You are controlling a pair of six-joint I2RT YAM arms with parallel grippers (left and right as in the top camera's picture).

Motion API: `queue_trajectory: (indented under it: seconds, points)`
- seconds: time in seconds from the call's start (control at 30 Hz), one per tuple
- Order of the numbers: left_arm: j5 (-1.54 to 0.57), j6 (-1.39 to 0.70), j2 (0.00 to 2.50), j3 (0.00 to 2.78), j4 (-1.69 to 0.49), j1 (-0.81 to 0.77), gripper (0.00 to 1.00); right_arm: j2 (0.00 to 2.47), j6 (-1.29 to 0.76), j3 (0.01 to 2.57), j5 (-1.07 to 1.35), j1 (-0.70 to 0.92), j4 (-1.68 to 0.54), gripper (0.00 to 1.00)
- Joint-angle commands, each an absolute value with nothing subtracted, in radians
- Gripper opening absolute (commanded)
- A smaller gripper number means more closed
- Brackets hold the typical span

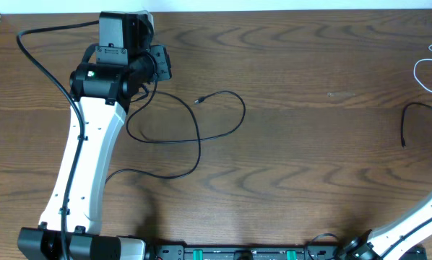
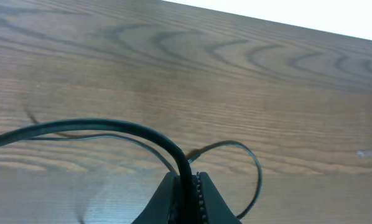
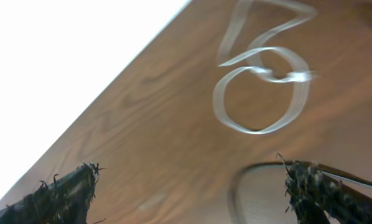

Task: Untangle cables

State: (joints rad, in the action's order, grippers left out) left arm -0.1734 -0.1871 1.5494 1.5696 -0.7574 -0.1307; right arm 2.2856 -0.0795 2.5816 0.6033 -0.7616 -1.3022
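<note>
Black cable pinched in your closed left hand loops across itself beside that hand, so a pull may cinch a knot; your right hand, spread wide and empty, hovers over the white cable.

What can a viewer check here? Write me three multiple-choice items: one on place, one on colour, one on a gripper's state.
1. From overhead, the white cable lies:
A. at the far right edge of the table
B. mid-table
C. under the left arm

2. The cable in the left gripper is:
A. white
B. black
C. red

3. The right gripper is:
A. shut on the white cable
B. open, empty
C. shut, empty

Key:
1 A, its loops sit by the right edge.
2 B, the gripper is clamped on a black cable.
3 B, its jaws stand wide apart with nothing gripped between.
</note>
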Motion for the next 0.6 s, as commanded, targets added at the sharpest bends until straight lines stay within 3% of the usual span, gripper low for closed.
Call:
queue_trajectory:
  seconds: [0.0, 0.53, 0.57]
  points:
    - [-0.229, -0.197, 1.56, 1.567, -0.754, -0.15, 0.08, 2.226, 0.01, 2.589, 0.692, -0.683, -1.328, 0.96]
    - [-0.218, -0.247, 1.577, 1.565, -0.727, -0.381, 0.08, 2.226, 0.091, 2.589, 0.54, -0.334, -1.444, 0.99]
    - [-0.217, -0.248, 1.577, 1.565, -0.74, -0.384, 0.16, 2.226, 0.092, 2.589, 0.534, -0.322, -1.444, 0.99]
